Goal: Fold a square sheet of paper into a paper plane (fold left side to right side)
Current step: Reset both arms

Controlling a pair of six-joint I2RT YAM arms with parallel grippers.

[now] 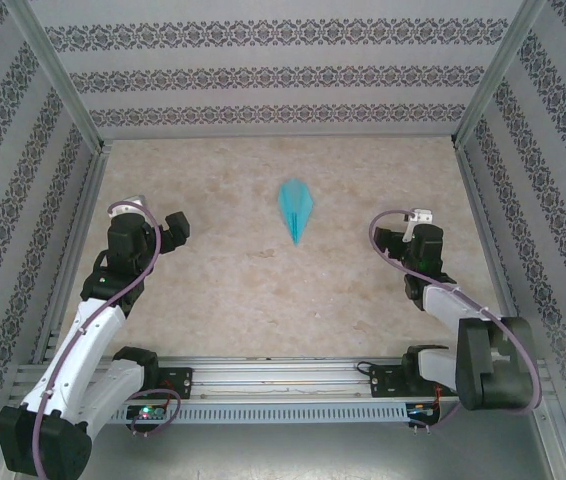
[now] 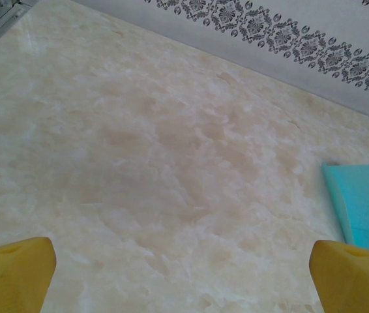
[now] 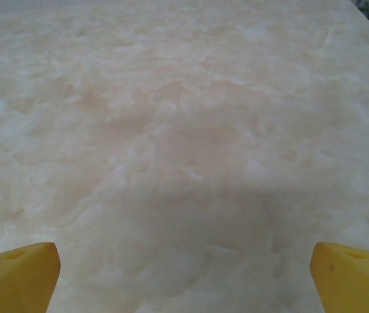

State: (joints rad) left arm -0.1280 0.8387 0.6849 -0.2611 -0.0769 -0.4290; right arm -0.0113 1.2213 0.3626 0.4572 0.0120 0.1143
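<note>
The paper plane (image 1: 294, 208) lies centred on the table (image 1: 213, 300), well apart from my left gripper (image 2: 184, 272) and right gripper (image 3: 184, 277); both gape wide, holding nothing. I judge a careless inward sweep could crumple it.

A lab, judging by aluminium frame (image 1: 56, 75) and wallpapered walls (image 1: 283, 75)

The slim pointed paper plane (image 1: 295, 208) is light turquoise, lying on a smooth tabletop (image 1: 263, 300) marbled in cream and pale beige. Around the tabletop, pale grey striped walls (image 1: 293, 75) carry bands of dark floral damask. The arms (image 1: 88, 335) are white and black; the jaws' pads (image 2: 15, 270) are bright yellow
</note>
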